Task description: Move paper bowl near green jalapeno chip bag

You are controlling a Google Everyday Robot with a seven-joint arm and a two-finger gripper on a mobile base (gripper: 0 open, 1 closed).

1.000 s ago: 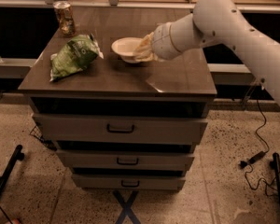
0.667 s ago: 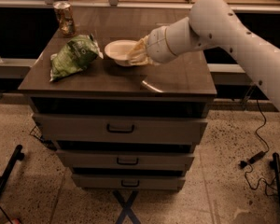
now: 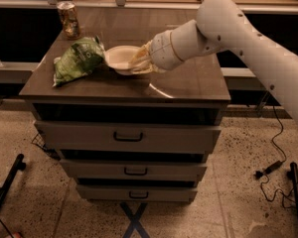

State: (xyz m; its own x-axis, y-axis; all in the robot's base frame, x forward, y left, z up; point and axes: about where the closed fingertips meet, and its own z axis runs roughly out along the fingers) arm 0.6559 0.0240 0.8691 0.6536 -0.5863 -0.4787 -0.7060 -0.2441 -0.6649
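Note:
The paper bowl (image 3: 120, 57) is off-white and shallow. It sits on the dark countertop (image 3: 188, 86), its left rim right beside the green jalapeno chip bag (image 3: 78, 58). The bag is wrinkly green and lies at the left of the top. My gripper (image 3: 140, 62) reaches in from the right at the end of the white arm (image 3: 223, 24) and is opening at the bowl's right rim.
A metallic drink can (image 3: 68, 20) stands at the back left corner of the top. The cabinet has three drawers (image 3: 126, 137) below. Shelving runs behind the cabinet. Cables (image 3: 273, 165) lie on the floor at the right.
My gripper has carried the bowl leftward across the top, from near the middle to right beside the green bag.

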